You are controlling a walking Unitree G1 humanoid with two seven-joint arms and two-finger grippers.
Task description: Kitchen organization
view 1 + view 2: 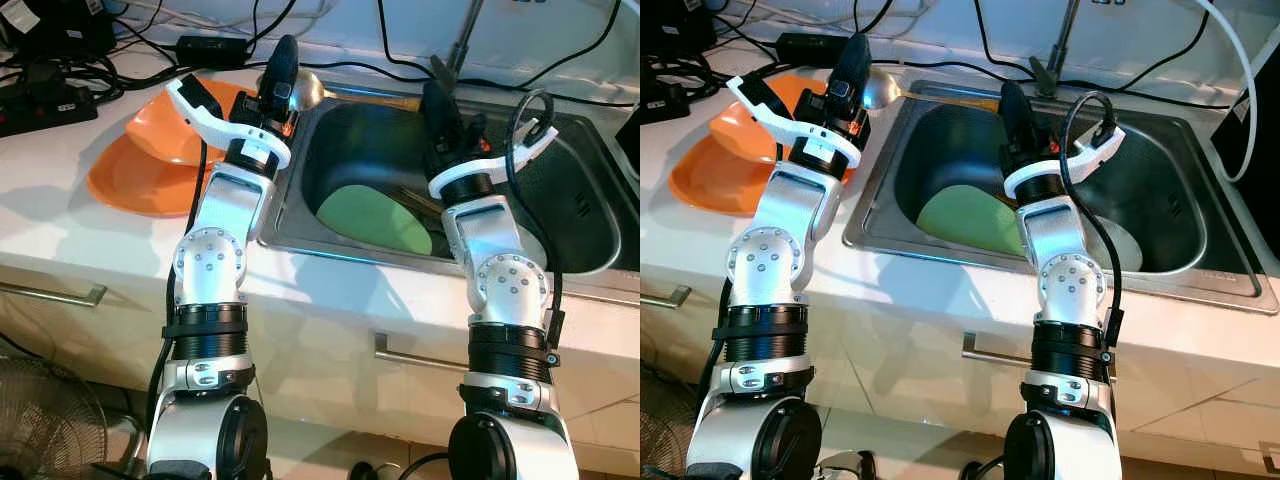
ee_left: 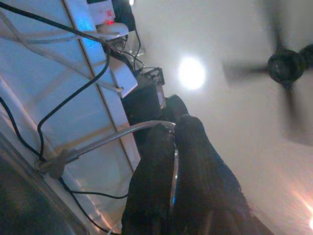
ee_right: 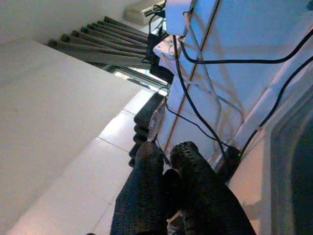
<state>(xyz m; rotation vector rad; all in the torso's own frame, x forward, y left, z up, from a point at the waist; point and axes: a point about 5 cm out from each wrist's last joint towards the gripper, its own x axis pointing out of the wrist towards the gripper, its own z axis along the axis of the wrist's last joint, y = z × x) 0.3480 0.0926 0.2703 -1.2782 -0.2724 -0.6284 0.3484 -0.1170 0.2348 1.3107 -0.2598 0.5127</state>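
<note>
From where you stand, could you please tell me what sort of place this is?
Most likely a home kitchen: a steel sink set in a white counter, orange plates beside it, drawer handles below.

Black cables (image 1: 200, 45) trail over the white tabletop (image 1: 60, 190) behind the sink; a power strip (image 1: 40, 105) lies at its far left edge; a floor fan (image 1: 45, 420) stands below by the cabinet; a ceiling fan (image 2: 288, 66) spins beside a bright lamp (image 2: 191, 72).
</note>
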